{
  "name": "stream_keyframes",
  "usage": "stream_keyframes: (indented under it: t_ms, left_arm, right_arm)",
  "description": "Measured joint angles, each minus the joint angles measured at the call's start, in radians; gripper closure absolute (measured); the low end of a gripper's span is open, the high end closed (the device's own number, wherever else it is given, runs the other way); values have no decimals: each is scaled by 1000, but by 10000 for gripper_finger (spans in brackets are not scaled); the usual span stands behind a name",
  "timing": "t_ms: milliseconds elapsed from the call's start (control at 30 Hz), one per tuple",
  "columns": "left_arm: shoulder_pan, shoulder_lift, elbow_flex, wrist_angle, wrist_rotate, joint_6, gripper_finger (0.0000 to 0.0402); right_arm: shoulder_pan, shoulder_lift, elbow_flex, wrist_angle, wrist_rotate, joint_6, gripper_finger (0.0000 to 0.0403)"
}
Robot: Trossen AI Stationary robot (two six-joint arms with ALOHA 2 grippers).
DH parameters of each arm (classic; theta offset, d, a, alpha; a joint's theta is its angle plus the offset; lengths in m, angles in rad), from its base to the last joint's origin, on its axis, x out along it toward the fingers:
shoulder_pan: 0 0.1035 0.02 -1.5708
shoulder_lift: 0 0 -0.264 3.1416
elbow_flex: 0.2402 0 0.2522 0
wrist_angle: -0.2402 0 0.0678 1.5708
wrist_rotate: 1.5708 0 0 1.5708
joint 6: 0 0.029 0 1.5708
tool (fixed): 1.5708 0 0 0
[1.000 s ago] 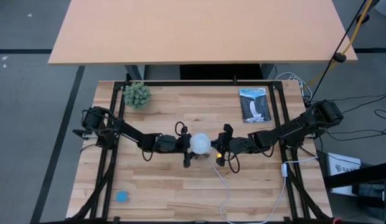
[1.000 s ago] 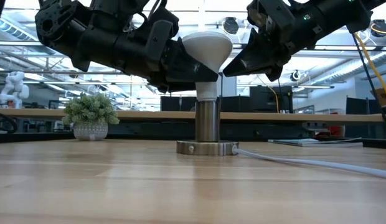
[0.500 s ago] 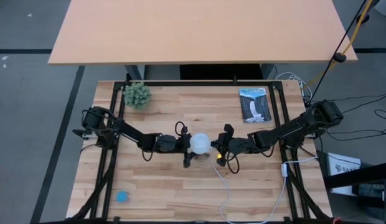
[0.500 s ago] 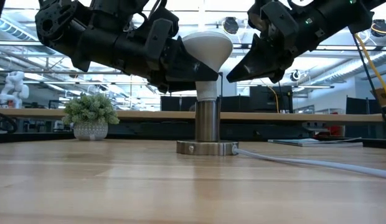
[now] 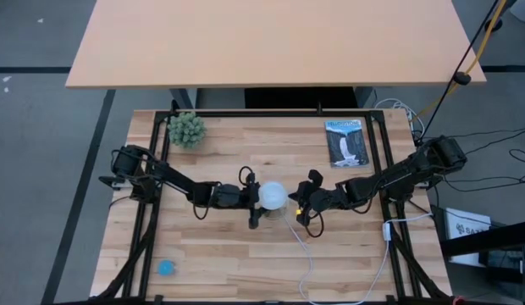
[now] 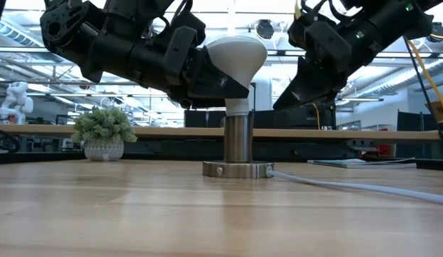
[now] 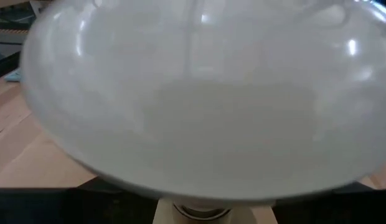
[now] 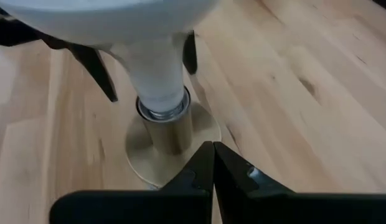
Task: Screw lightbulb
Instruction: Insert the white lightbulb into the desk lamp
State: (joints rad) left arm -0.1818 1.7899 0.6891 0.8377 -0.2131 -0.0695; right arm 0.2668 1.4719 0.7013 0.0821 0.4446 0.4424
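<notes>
The white lightbulb (image 5: 273,196) stands upright with its screw base in the metallic socket (image 6: 238,143) at the table's middle. It also shows in the low view (image 6: 236,57) and in the right wrist view (image 8: 152,68). My left gripper (image 5: 255,202) comes from the table's left and is shut on the bulb under its dome. My right gripper (image 5: 300,206) is shut and empty, just right of the bulb and apart from it (image 6: 280,102). Its fingertips meet in its wrist view (image 8: 213,155). My left gripper holds the bulb's tapering neck (image 8: 174,59), just under the dome, between its two fingers (image 8: 188,53), one on each side. The fingers come about level from the table's left. The bulb stands upright, its screw base in the socket.
The socket's white cord (image 5: 306,254) runs toward the table's near edge. A small potted plant (image 5: 186,129) stands far left and a booklet (image 5: 345,141) lies far right. A small blue disc (image 5: 166,268) lies at the near left.
My right gripper has drawn back from the bulb's dome toward the table's right edge and now stands apart from it. The bulb stays upright in the socket.
</notes>
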Motion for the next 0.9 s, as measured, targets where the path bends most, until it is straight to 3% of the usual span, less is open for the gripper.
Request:
stream_keyframes:
  t_ms: [133, 333, 900]
  left_arm:
    - [0, -14, 0, -19, 0, 8, 154]
    - [-5, -94, 0, -215, -1, 30, 154]
    - [-24, -108, 0, -285, -1, -49, 154]
  right_arm:
    - [1, 0, 0, 4, 0, 2, 403]
    - [1, 0, 0, 5, -1, 2, 403]
    - [3, 1, 0, 44, -1, 9, 403]
